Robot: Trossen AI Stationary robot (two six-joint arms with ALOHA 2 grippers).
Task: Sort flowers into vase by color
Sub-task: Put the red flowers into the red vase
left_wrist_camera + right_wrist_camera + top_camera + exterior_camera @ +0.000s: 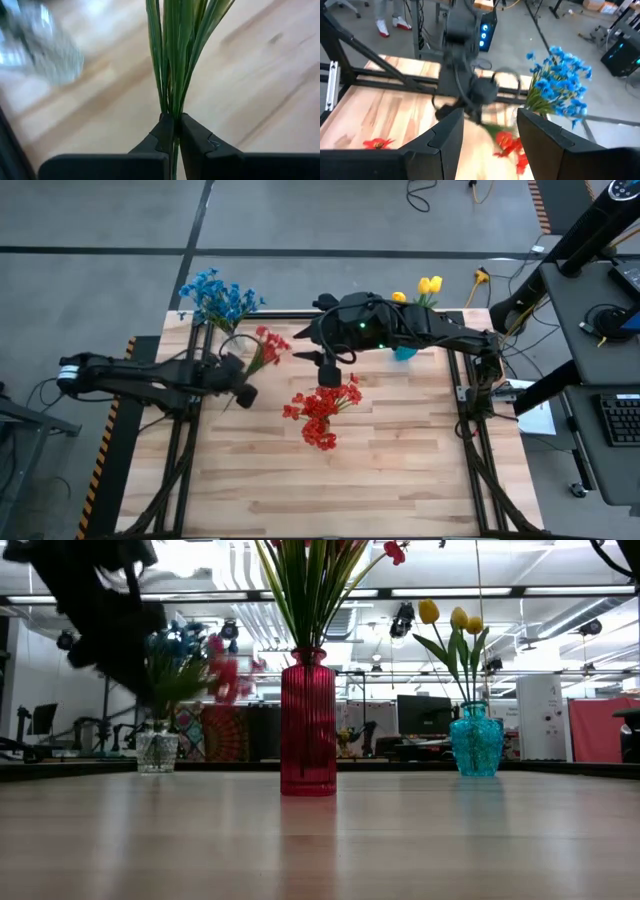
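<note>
My left gripper [242, 387] is shut on a red flower sprig [266, 346] near the table's far left, beside the clear vase [157, 751] holding blue flowers [214, 298]. Mid-table, a red vase [308, 725] stands upright with red flowers [322, 416] in it. At the far right, a teal vase [477, 741] holds yellow tulips [430, 284]. My right gripper [487, 136] hangs open high over the middle of the table, holding nothing and facing the left arm. My left gripper pinches the sprig's bundle of thin green stems and leaves [172, 111] between its two fingers, low on the stem. The fingers slant downward, and the stems run forward out of them. The sprig is lifted clear of the table, its red bloom [270, 340] at the far end.
The clear and teal vases stand along the table's far side, with the red vase nearer. The right arm [420, 330] stretches above the table from the right, over the red vase. Bare wood [380, 470] fills the near half. Black frame struts [480, 440] run along both sides.
</note>
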